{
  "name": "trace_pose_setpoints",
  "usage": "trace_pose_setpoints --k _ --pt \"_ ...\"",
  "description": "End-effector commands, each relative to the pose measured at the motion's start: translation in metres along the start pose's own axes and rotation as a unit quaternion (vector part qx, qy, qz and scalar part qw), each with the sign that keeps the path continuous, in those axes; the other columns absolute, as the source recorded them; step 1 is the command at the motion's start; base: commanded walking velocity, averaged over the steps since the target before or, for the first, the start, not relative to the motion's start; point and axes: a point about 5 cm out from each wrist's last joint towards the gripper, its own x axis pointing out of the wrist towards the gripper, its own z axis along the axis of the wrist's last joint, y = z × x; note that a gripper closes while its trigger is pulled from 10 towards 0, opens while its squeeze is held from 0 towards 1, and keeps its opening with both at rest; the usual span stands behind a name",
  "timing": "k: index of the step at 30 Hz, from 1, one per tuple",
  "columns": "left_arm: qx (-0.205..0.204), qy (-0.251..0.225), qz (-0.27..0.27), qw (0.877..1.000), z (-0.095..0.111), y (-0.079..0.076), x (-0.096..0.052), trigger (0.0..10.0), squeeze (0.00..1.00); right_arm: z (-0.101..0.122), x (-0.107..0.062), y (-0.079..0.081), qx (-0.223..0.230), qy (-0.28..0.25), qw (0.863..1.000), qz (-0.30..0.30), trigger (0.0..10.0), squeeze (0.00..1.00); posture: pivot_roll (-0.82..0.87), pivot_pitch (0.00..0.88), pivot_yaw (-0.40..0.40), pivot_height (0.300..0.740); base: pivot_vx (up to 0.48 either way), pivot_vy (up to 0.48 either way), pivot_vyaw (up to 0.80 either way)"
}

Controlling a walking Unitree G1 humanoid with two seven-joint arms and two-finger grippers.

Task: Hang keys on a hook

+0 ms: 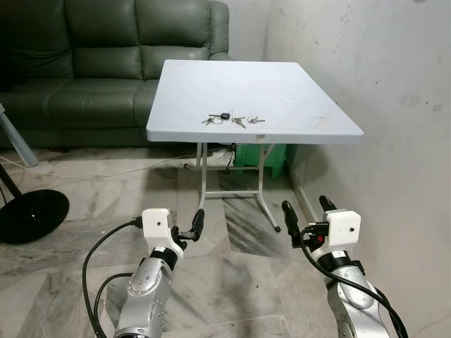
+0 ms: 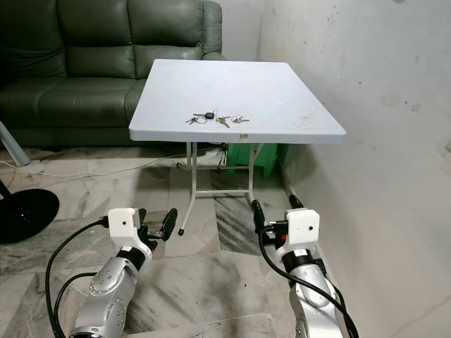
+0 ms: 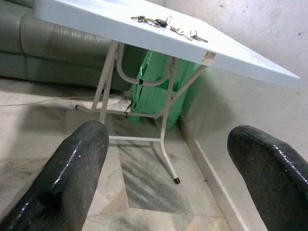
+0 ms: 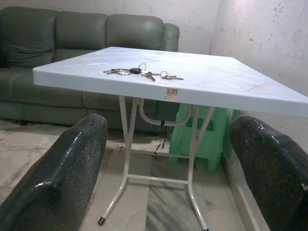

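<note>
Now keys (image 1: 231,119) lie at six o'clock on the table (image 1: 282,84); left gripper (image 1: 189,229) half-hidden, fingers apart; right gripper (image 1: 309,211) spread too.

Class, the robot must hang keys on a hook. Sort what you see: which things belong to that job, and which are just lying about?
Belongs to the job:
- keys, lying near the table's front edge
- table holding them
- left gripper and right gripper, both open, low before the table

Just lying about:
- sofa
- green stool under the table
- black round base on the floor
</note>
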Motion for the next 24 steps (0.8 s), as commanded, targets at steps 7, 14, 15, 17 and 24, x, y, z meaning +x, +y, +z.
trace_pose_setpoints --k 7,14,15,17,24 --pt "0.003 -0.024 0.007 1.0 0.017 0.011 0.005 10.0 0.0 0.005 0.002 -0.001 -0.001 -0.008 1.0 -0.001 10.0 0.0 -0.01 0.007 -0.062 0.74 0.0 0.0 0.0" --pt "-0.003 -0.018 0.016 1.0 0.014 0.015 0.002 10.0 0.0 0.007 0.003 -0.006 -0.005 -0.009 1.0 -0.004 10.0 0.0 -0.01 0.005 -0.061 0.74 0.0 0.0 0.0" --pt "-0.001 -0.018 0.017 1.0 0.013 0.015 0.001 10.0 0.0 0.007 0.002 -0.007 -0.007 -0.009 1.0 -0.005 10.0 0.0 -0.01 0.005 -0.061 0.74 0.0 0.0 0.0" --pt "-0.003 -0.019 0.018 1.0 0.012 0.016 0.0 10.0 0.0 0.006 0.001 -0.008 -0.01 -0.007 1.0 -0.006 10.0 0.0 -0.01 0.005 -0.061 0.74 0.0 0.0 0.0" --pt "-0.01 -0.027 0.016 0.999 0.016 0.015 0.001 10.0 0.0 0.006 0.002 -0.008 -0.011 -0.006 1.0 -0.006 10.0 0.0 -0.01 0.005 -0.062 0.74 0.0 0.0 0.0"
